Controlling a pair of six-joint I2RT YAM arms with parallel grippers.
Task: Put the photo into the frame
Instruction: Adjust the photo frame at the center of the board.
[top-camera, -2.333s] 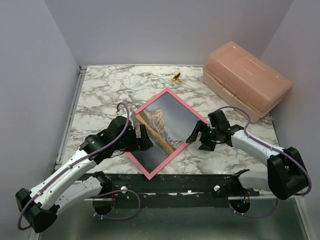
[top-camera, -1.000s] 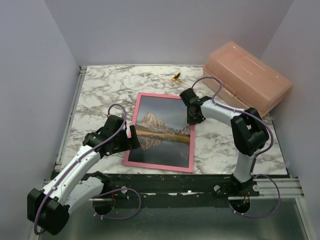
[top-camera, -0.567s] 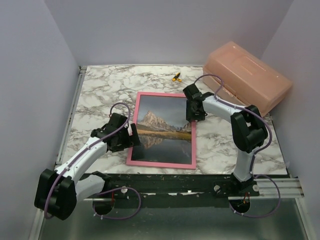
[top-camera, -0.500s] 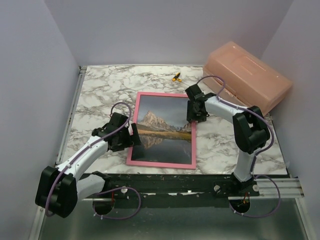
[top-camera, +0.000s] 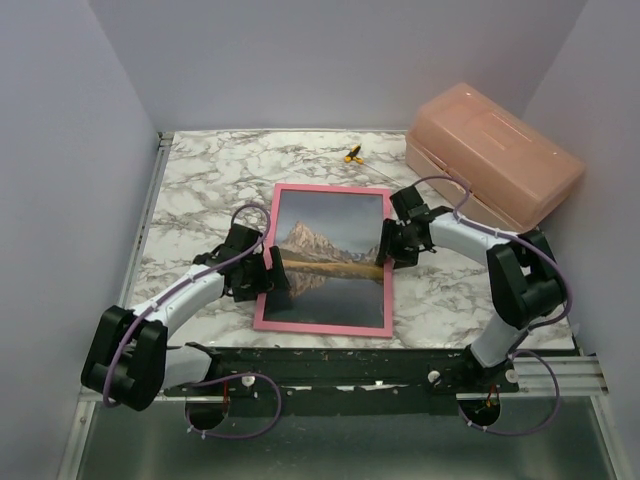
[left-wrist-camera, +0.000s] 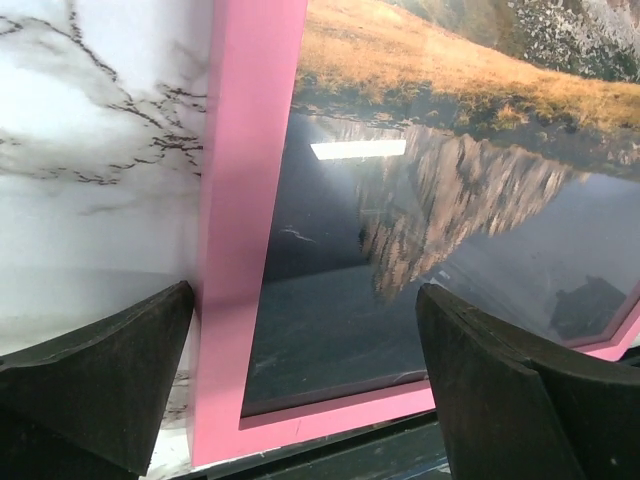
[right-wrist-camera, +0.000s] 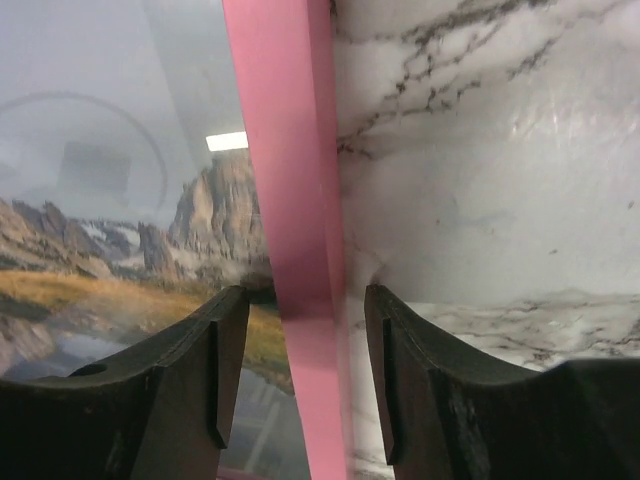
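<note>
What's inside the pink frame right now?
The mountain-and-lake photo fills the opening of the frame, face up, with glare on it. Anything behind the photo, such as a backing, is covered and cannot be seen.

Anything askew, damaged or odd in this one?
Nothing stands out. The frame lies flat on the table, the photo seated face up inside; no damage visible. The left gripper and right gripper straddle its side rails, open.

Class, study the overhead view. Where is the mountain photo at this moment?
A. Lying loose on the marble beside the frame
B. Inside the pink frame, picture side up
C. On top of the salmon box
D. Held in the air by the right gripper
B: the photo shows its mountain scene face up within the borders of the pink frame, which lies flat on the marble table.
</note>
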